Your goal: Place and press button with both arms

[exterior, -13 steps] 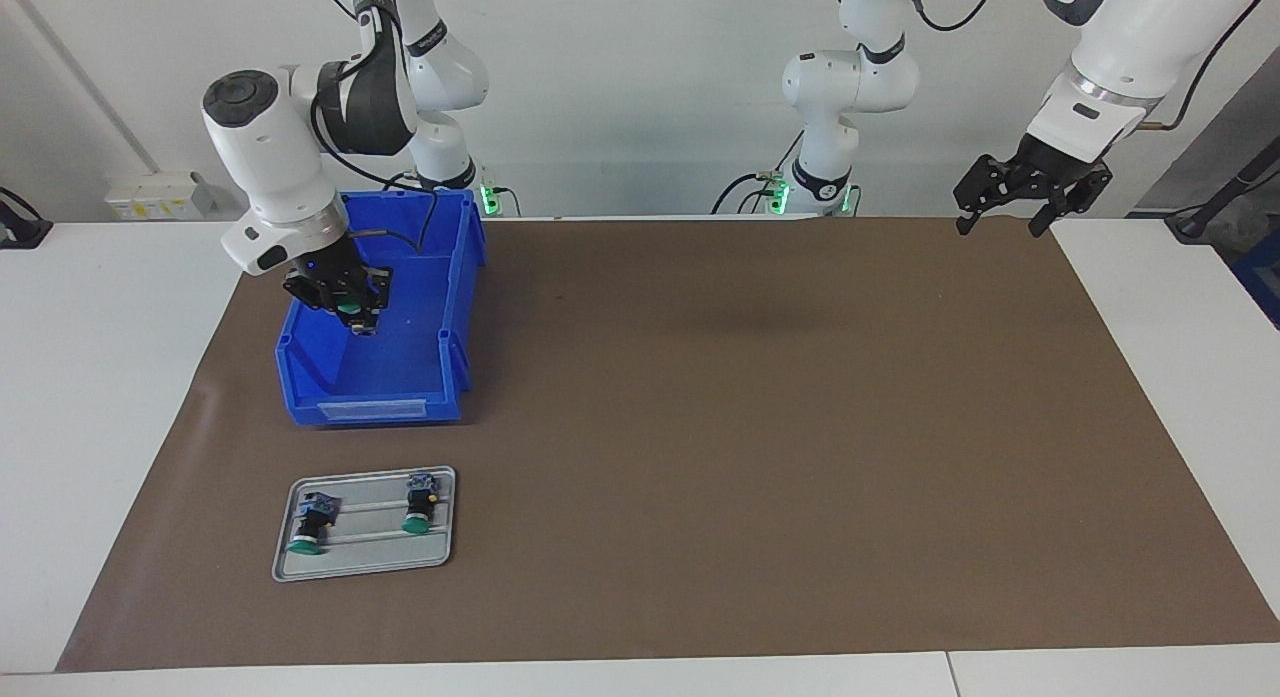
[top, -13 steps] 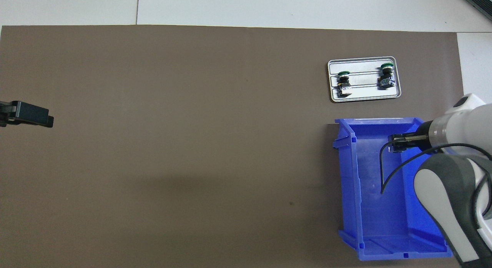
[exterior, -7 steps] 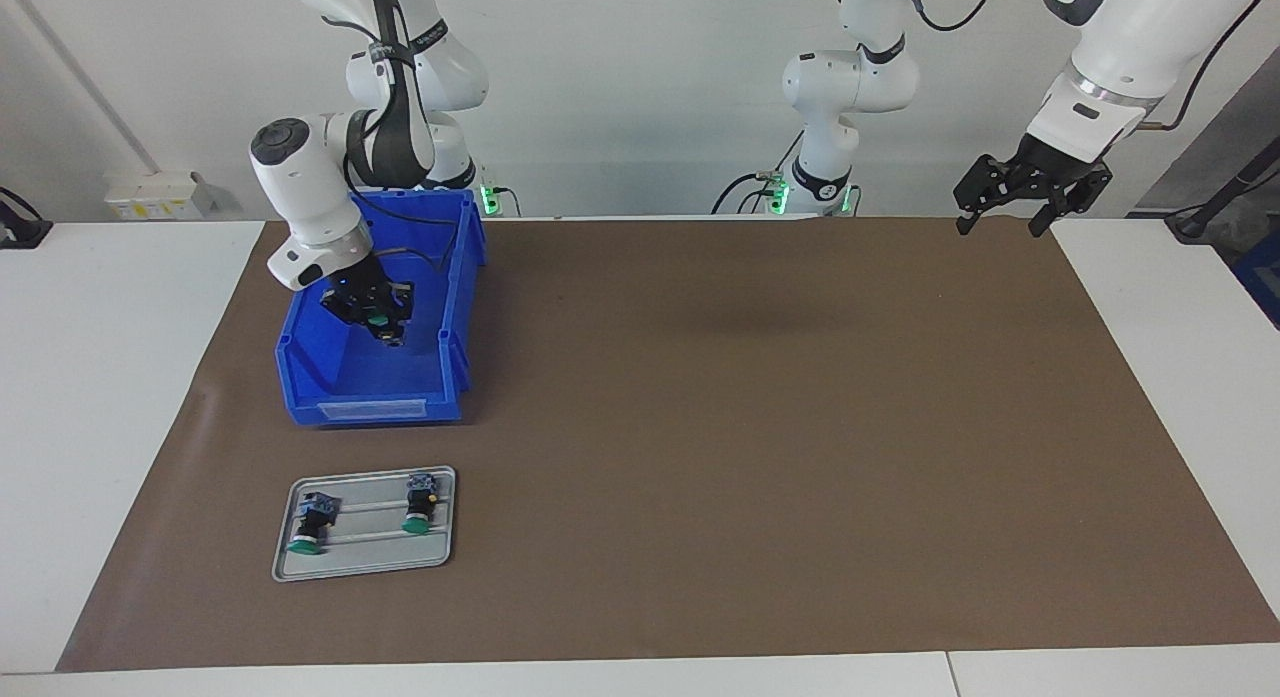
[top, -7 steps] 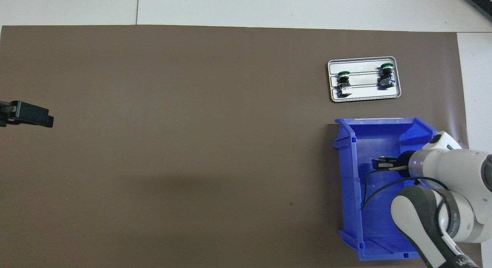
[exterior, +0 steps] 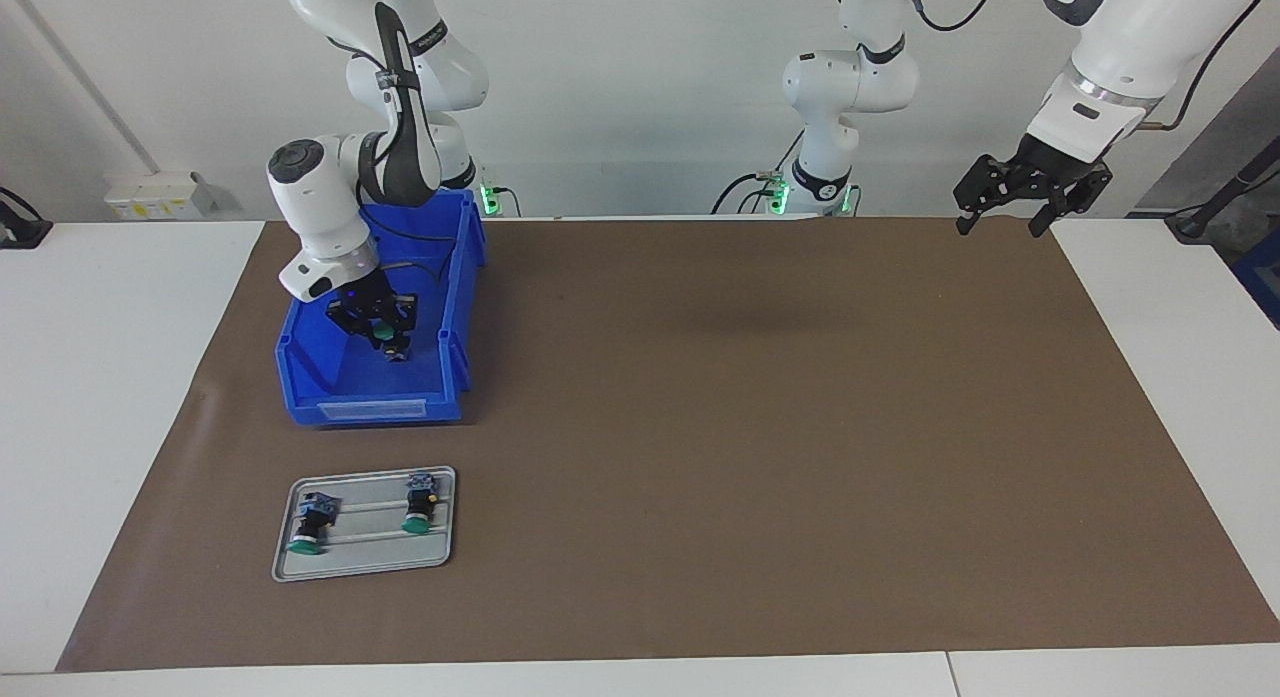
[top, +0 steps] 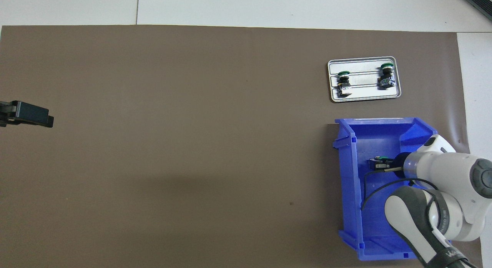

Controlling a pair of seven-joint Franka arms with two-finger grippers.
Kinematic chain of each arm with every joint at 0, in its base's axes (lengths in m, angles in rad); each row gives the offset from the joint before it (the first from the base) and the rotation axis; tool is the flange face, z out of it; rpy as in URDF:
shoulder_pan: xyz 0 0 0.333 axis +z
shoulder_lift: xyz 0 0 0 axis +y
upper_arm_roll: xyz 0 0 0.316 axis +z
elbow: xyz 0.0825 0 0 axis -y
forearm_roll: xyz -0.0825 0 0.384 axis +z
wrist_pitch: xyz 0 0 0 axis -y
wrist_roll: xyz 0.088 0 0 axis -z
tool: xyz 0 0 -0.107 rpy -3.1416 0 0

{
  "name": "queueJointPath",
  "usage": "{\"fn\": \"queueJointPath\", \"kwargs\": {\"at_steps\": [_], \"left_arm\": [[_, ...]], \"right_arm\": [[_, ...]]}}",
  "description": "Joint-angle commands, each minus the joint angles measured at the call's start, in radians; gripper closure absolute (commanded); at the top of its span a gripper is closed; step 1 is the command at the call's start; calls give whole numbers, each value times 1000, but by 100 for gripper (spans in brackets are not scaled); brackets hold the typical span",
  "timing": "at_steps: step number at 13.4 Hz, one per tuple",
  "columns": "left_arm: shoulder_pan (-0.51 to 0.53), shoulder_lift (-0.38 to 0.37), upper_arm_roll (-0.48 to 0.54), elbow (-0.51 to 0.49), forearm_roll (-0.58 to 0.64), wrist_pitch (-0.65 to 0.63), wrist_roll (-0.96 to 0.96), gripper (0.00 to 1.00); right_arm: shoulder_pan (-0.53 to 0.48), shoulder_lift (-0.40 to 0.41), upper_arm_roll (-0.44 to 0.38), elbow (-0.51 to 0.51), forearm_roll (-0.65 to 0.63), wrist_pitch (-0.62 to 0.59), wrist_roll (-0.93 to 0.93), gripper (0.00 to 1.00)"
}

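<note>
Blue bin walls ring button; tray nearby.

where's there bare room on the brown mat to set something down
Most of the brown mat is bare, from the blue plastic bin and grey metal tray across to the left arm's end, where the left gripper waits, open. It is crowded at the right arm's end: the right gripper is inside the bin around a green-capped button, and two more sit on the tray.
</note>
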Motion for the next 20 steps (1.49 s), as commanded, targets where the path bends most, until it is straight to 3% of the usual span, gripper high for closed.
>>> {"fn": "queueJointPath", "kwargs": {"at_steps": [1, 9, 13, 15, 16, 19, 20], "left_arm": [[1, -30, -3, -35, 12, 13, -13, 0], [2, -30, -3, -35, 12, 13, -11, 0], [1, -30, -3, -35, 12, 13, -11, 0], [1, -30, -3, -35, 12, 13, -13, 0], [1, -30, -3, -35, 12, 13, -11, 0], [1, -30, -3, -35, 12, 13, -11, 0], [1, -30, -3, -35, 12, 13, -13, 0]], "right_arm": [[-7, -23, 6, 145, 31, -169, 17, 0], [-2, 9, 17, 691, -99, -737, 235, 0], [13, 14, 19, 898, -156, -964, 271, 0], [-2, 107, 19, 1105, -156, -1121, 272, 0], [-4, 124, 19, 1133, -155, -1134, 272, 0], [-10, 73, 13, 990, -139, -1060, 289, 0], [-8, 71, 12, 988, -139, -1060, 283, 0]]}}
